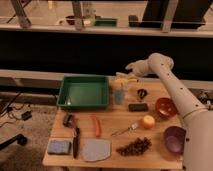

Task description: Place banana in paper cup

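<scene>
My gripper [125,75] is at the back middle of the table, at the end of the white arm that reaches in from the right. It is open above the pale yellow banana [127,78], which lies on the cups. The paper cup [120,85] shows as a pale rim right under the banana, beside the green tray's right edge. Its lower part is hidden behind the blue-grey cup [119,96] in front of it.
A green tray [84,92] stands back left. A black clip [142,93], dark block [138,107], red bowl [165,107], round orange fruit [148,121], purple bowl [175,138], fork [125,130], carrot [96,126], grapes [134,146], grey cloth [97,149], sponge [59,146] and black tool [75,141] lie around.
</scene>
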